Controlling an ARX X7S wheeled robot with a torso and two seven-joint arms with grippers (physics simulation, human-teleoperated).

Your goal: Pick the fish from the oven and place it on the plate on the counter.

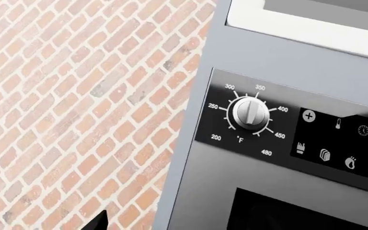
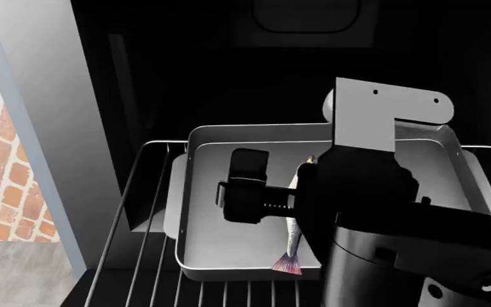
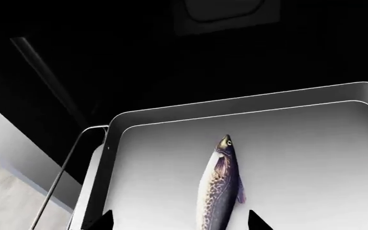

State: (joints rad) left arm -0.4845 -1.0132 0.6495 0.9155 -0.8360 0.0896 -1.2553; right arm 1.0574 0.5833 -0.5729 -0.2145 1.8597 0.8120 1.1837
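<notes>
Nearby, fish between tray walls

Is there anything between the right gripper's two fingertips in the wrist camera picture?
Yes. In the right wrist view the fish lies on the baking tray between the two dark fingertips of the right gripper, which stands open.

Right arm reaching forward, right gripper parted – left gripper's state unclear
</notes>
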